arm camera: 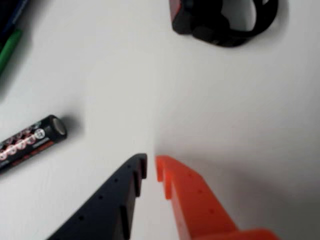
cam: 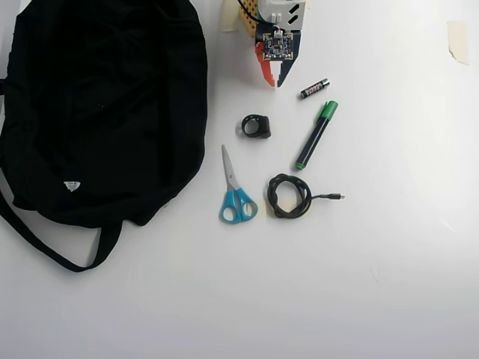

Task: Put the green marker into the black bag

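A white table [cam: 389, 247] fills the overhead view. At upper left a black bag [cam: 105, 105] is seen, marked by a small white tag [cam: 72, 185]. The gripper [cam: 274, 81] at top centre is shown with one orange finger [arm camera: 192, 200] and one black finger [arm camera: 107, 205]. The green marker [cam: 316, 134] is black-barrelled with a green cap and green end. The battery [arm camera: 30, 142] is black with pink print. Blue handles are seen on the scissors [cam: 235, 196]; the coiled cable [cam: 289, 196] and the small ring-shaped object [cam: 257, 126] are black.
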{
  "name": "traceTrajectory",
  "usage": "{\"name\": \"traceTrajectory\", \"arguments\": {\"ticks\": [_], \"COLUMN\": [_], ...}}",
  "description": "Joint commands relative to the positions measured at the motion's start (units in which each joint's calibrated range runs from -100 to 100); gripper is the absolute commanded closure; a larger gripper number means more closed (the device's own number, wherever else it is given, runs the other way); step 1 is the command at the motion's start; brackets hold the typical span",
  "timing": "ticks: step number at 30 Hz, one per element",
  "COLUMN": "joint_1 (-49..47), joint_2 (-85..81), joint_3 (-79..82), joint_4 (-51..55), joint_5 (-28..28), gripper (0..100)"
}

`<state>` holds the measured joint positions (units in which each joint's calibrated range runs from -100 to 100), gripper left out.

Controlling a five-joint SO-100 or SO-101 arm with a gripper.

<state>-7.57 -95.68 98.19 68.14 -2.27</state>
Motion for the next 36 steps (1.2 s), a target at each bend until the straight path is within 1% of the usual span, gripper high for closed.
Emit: {"name": "traceTrajectory", "arguments": {"ticks": [1,5,8,12,15,25,36], "joint_1": [0.31,-0.14,-0.36,-0.36,-0.36,-0.36,-0.29], "joint_2": [1.08,2.32,5.31,14.36,20.33,37.92,53.77], "joint_3": [1.27,1.27,-1.7,-11.31,-17.24,-33.32,-51.02], "joint_4": [-1.3,-6.21,-9.92,-16.55,-19.65,-31.36,-36.19], "joint_5": [-0.14,-0.25,-0.25,-0.25,-0.25,-0.25,-0.25], "gripper": [98,98,98,98,98,98,98]}}
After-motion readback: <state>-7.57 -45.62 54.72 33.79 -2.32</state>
